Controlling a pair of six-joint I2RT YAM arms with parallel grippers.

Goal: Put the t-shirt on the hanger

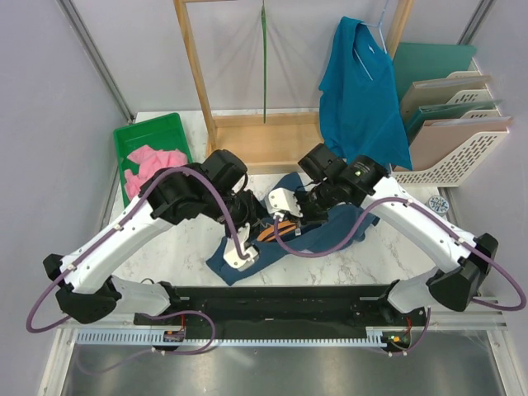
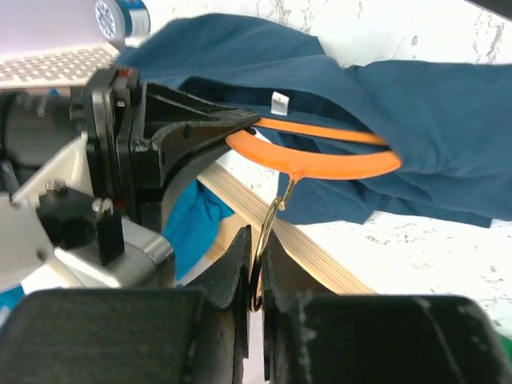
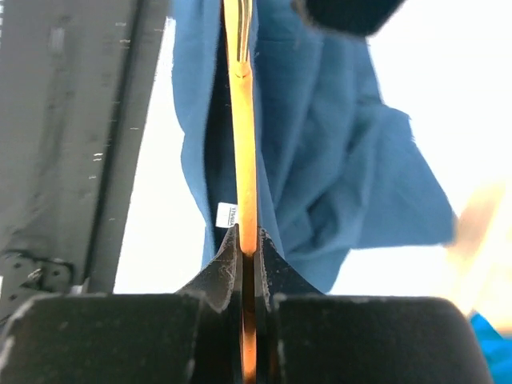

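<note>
Because the t-shirt is limp, light cloth, it slumps in folds at the centre of the table, its collar draped round the hanger. The left gripper is clenched on the hanger's metal hook, which drops toward six o'clock in its wrist view. The right gripper is clamped on the orange bar, which runs up to twelve o'clock. The hanger looks thin, stiff and slick, so it may swivel. The collar hem by the white label seems the best place to pull the cloth.
</note>
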